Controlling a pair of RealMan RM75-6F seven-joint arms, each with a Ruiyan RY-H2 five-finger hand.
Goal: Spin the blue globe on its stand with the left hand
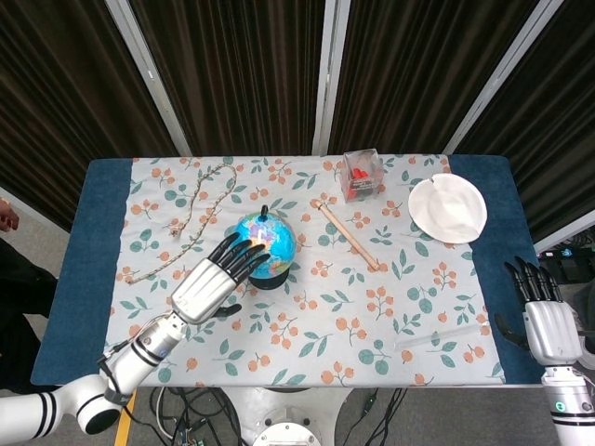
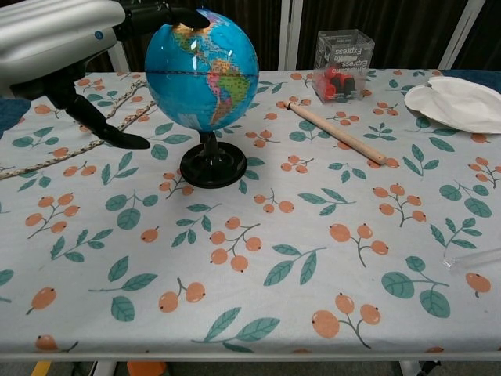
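Observation:
The blue globe (image 1: 270, 240) (image 2: 205, 70) stands upright on its black round stand (image 2: 213, 167) in the middle-left of the floral tablecloth. My left hand (image 1: 216, 279) (image 2: 63, 35) is open, fingers spread and stretched over the globe's near-left side, dark fingertips (image 2: 184, 16) touching its top. The thumb (image 2: 109, 133) hangs below, apart from the globe. My right hand (image 1: 548, 321) rests open at the table's right front edge, holding nothing, seen only in the head view.
A braided rope (image 1: 191, 214) lies left of the globe. A wooden stick (image 1: 346, 234) lies diagonally to its right. A clear box with red items (image 1: 362, 175) and a white plate (image 1: 448, 208) sit at the back right. A clear tube (image 1: 439, 336) lies front right.

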